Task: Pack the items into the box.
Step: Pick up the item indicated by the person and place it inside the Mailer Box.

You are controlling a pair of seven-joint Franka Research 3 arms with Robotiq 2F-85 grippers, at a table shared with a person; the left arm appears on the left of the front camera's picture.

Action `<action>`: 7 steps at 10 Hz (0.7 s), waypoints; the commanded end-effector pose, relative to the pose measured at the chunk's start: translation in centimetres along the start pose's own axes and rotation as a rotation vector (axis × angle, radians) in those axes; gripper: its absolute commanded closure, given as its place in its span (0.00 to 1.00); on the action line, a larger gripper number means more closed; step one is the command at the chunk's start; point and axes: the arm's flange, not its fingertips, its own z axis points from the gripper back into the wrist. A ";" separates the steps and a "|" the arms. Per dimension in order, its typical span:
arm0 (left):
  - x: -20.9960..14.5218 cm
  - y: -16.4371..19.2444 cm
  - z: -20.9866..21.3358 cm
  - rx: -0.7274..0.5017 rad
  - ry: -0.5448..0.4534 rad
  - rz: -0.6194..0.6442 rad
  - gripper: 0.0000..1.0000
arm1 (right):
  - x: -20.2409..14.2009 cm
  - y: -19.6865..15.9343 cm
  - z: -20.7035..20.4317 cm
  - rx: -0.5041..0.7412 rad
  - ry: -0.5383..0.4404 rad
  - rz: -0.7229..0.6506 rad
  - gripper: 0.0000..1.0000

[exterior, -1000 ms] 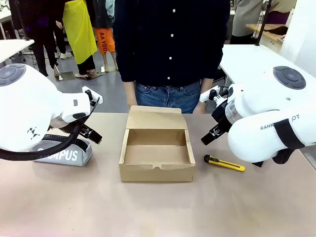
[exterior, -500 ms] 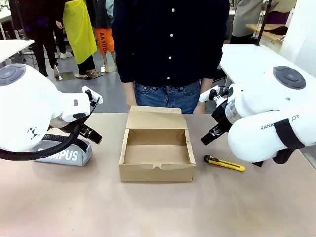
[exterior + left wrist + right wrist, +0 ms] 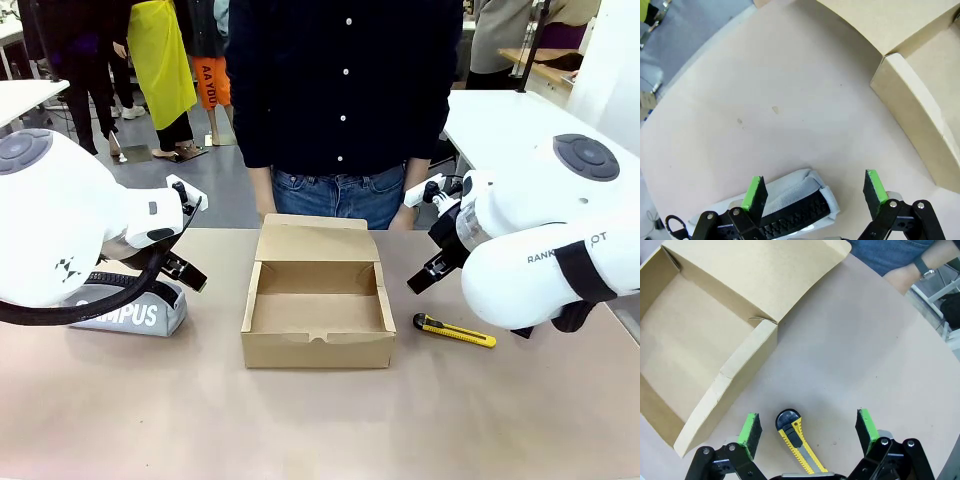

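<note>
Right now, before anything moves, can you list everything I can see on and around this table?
box: one, brown cardboard, middle of the table, lid flap open toward the person.
zip pouch: one, grey-blue with white lettering, on the table left of the box.
utility knife: one, yellow and black, flat on the table right of the box.
table: one, pale beige, under all of these.
person: one, dark buttoned shirt and blue jeans, standing at the far edge behind the box.
left gripper: one, black with green pads, open, above one end of the pouch.
right gripper: one, black with green pads, open, above the knife.
</note>
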 end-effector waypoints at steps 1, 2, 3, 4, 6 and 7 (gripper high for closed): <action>0.0 0.0 0.0 0.000 0.000 -0.001 0.00 | 0.0 0.0 0.0 0.000 -0.001 -0.001 0.00; 0.0 0.0 0.0 0.000 0.000 -0.001 0.00 | 0.0 0.0 0.0 0.000 -0.001 -0.001 0.00; 0.0 0.0 0.0 0.000 0.000 -0.001 0.00 | 0.0 0.0 0.0 0.000 0.000 0.000 0.00; 0.0 0.0 0.0 0.000 0.000 0.000 0.00 | 0.6 0.2 0.8 0.016 0.018 0.027 0.00; -0.8 0.1 4.6 -0.061 -0.038 -0.061 0.00 | 1.4 -0.8 4.5 0.042 0.005 0.030 0.00; -1.3 0.6 7.6 -0.090 -0.066 -0.016 0.00 | 1.3 -1.2 6.9 0.085 -0.012 0.031 0.00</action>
